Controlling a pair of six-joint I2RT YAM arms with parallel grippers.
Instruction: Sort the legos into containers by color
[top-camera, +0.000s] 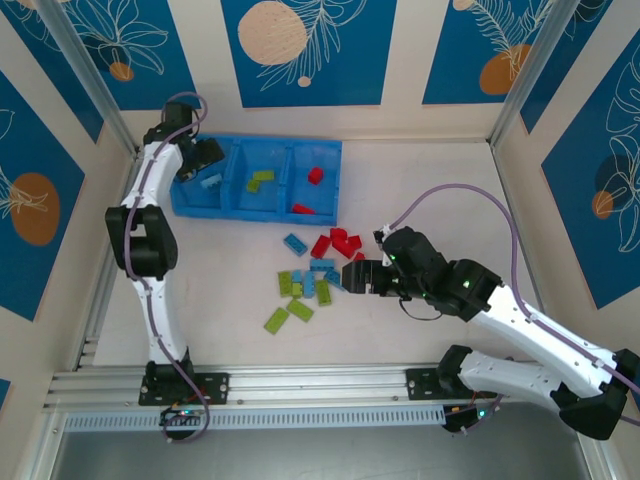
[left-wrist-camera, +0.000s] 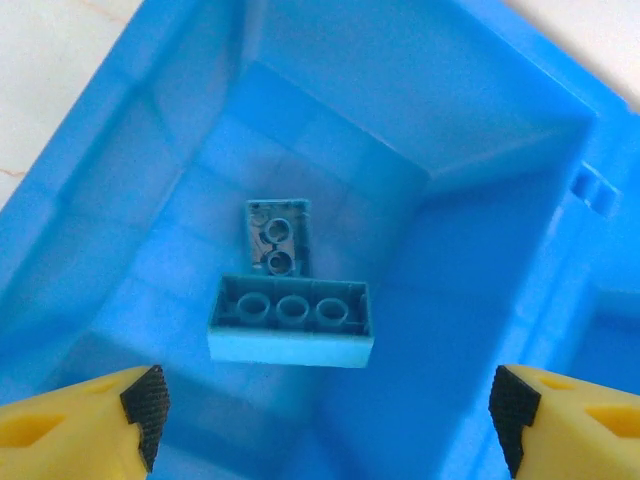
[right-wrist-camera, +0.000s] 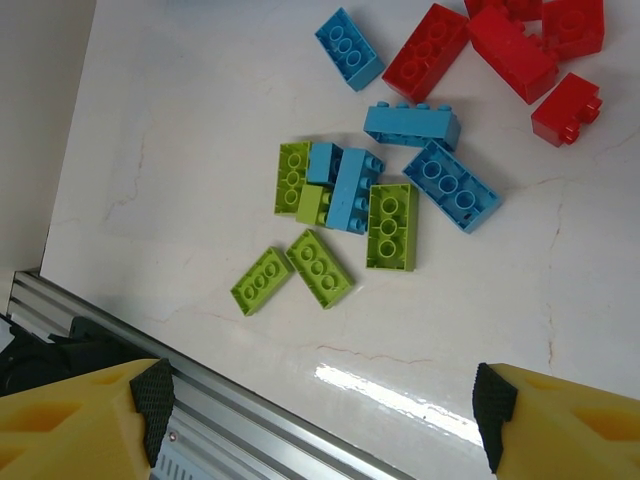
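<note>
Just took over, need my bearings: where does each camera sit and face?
Top external: above and behind the bases, looking down at the table; both arms.
Left wrist: over the blue tray, facing down at two light blue bricks; left claw fingertips.
Right wrist: above the loose bricks, facing down; right claw fingertips.
Shared: top and right wrist both see those loose bricks.

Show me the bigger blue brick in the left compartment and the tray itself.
bigger blue brick (left-wrist-camera: 292, 312), left wrist view, middle tube of its underside.
tray (top-camera: 255, 212), top external view, its near wall.

Red legos (right-wrist-camera: 572, 22) (2 at least) run off the top edge.
</note>
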